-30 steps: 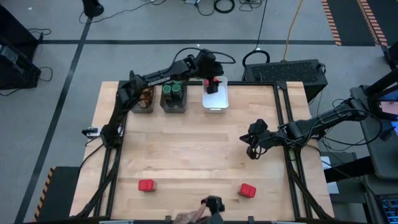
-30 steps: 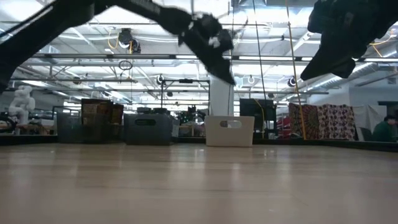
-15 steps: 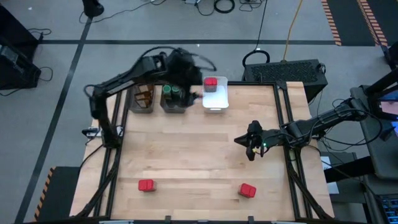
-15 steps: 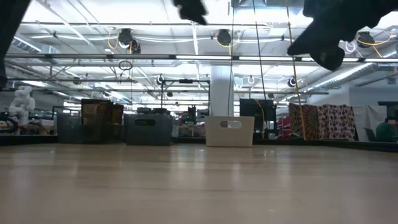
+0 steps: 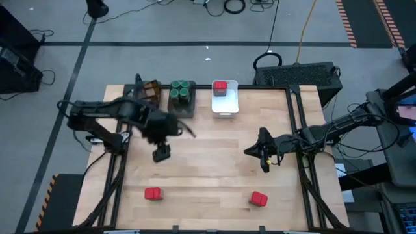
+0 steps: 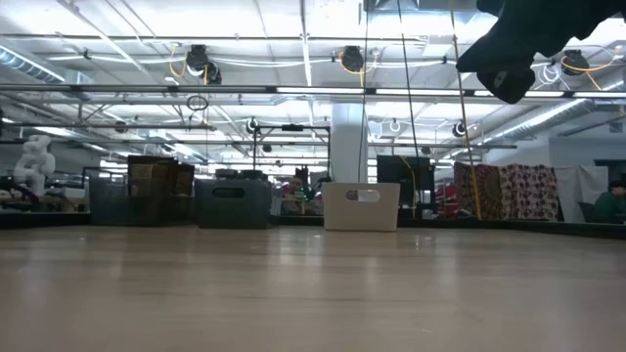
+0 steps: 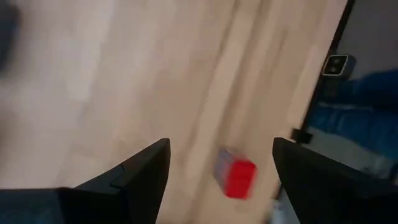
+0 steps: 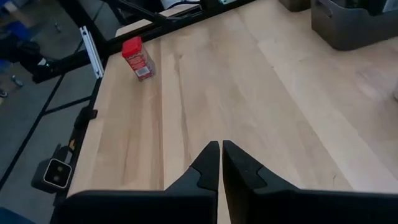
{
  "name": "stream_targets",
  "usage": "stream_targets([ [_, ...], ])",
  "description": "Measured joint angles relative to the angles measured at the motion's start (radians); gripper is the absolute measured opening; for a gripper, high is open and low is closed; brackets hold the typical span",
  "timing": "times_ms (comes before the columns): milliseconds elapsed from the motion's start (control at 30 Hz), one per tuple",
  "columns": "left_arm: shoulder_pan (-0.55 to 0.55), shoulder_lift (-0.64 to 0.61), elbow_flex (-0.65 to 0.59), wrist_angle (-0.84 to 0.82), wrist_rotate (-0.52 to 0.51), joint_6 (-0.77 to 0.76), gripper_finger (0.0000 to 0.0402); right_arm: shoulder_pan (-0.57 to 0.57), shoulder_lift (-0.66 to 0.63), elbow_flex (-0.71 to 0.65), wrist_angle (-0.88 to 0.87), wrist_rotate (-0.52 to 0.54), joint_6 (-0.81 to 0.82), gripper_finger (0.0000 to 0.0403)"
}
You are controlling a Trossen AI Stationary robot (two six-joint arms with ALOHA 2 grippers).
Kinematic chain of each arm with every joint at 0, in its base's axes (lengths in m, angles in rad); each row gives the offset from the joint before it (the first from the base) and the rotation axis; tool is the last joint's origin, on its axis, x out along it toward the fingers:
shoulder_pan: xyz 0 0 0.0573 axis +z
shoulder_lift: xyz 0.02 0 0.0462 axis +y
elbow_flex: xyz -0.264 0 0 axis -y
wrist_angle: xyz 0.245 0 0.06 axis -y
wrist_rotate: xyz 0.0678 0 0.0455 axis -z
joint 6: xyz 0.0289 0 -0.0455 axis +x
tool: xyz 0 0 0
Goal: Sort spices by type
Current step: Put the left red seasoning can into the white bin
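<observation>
- The left gripper (image 5: 162, 153) hangs empty above the left-centre of the table (image 5: 208, 162), its fingers (image 7: 140, 177) spread wide, with a red tin (image 7: 236, 178) showing between them farther off on the wood.
- That tin is most likely the one near the table's front-left edge (image 5: 153, 194). It sits close to the rim, so a descent that lands off-centre could nudge it over the side.
- The left wrist picture is smeared, so the arm appears to be moving fast. Closing before it settles could clip the tin's corner and tip or spin it rather than pinch it.
- The right gripper (image 5: 266, 158) hovers over the right-centre of the table, fingers (image 8: 208, 165) pressed together and holding nothing.
- The second loose tin (image 5: 259, 199) lies near the front-right. Going down on it with shut fingers would only shove it.
- The white bin (image 5: 225, 108) at the back holds a red tin (image 5: 221, 86). The dark bin (image 5: 182, 109) beside it holds green-lidded jars (image 5: 182, 93), and brown packets (image 5: 152, 88) fill the bin at far left.
- The bins stand side by side, so a drop released slightly to one side could put a tin among the jars.
- If both arms carry tins to the white bin at once, they could collide.
</observation>
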Motion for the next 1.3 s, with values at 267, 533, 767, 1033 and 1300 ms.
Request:
stream_targets([
  [267,-0.337,-0.007,-0.079,-0.005,-0.028,-0.106,0.0287,0.0,0.0,0.0,0.009,0.004,-0.085,0.0],
  [533,-0.545,-0.012,-0.33,0.18,-0.086,-0.198,0.0287,0.001,0.0,0.0,0.022,0.001,-0.039,0.0],
  [767,-0.621,-0.024,-0.545,0.458,-0.148,-0.221,0.0287,0.0,0.008,0.0,0.092,0.006,0.012,0.0],
  [1033,-0.685,-0.024,-0.684,0.526,-0.208,-0.344,0.0287,0.0,0.01,0.0,0.105,0.031,0.058,0.0],
  [1300,-0.721,-0.024,-0.731,0.6,-0.239,-0.444,0.0287,-0.001,0.01,0.0,0.104,0.066,0.051,0.0],
])
